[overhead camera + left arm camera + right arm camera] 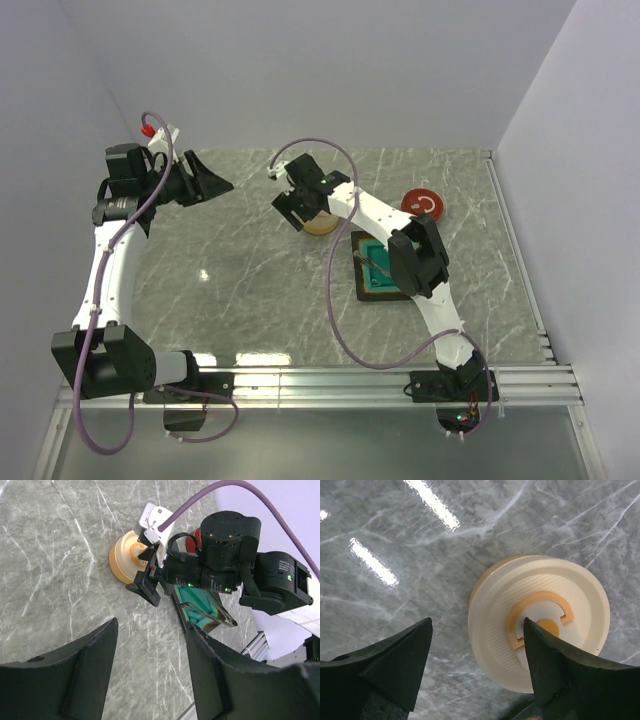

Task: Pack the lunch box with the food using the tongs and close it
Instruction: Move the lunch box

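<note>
**A:** Why is the right gripper (pixel 477 625) held where it is?

**B:** It is poised above the round cream container (pixel 540 625), its jaws spread wide and nothing held between them. The container is partly beneath one finger, so a descent onto it or its lid is suggested, though that is only inferred.

**A:** And the left gripper (pixel 212 183)?

**B:** It is raised at the far left, well apart from everything, likewise released and empty. It seems to be kept clear of the right arm's work.

**A:** Where is the lunch box?

**B:** If the cream container is meant, it is standing at mid-table with its lid on. A lid never removed and a lid replaced after packing are both fitted by that.

**A:** What cannot be made out?

**B:** No food is seen. The teal tray (pixel 378 275) is partly covered by the right arm; a metal strip (pixel 212 617) lying across it may be the tongs. The red round object (pixel 425 204) behind cannot be identified.
</note>
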{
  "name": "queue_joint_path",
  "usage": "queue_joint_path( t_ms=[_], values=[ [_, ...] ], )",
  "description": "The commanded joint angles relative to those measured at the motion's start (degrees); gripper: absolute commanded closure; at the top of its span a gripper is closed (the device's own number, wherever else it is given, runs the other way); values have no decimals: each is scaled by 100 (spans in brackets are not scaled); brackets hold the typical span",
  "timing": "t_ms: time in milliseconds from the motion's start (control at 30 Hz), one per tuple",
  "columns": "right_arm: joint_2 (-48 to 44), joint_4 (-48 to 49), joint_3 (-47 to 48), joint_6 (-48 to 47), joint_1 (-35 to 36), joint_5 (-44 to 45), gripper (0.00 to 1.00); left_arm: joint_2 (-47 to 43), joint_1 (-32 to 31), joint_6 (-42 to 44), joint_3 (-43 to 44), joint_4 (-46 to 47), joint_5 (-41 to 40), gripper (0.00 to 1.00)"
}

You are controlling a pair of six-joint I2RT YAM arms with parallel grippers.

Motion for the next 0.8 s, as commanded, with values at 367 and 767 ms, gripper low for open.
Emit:
queue_joint_path(
  t_ms=[367, 767],
  values=[
    [193, 234, -434, -61, 7, 946, 42, -48, 40, -118, 118, 187, 118, 38],
    [316, 190, -549, 97, -168, 1168, 44, -30, 40, -127, 127, 161, 91, 38]
  ],
)
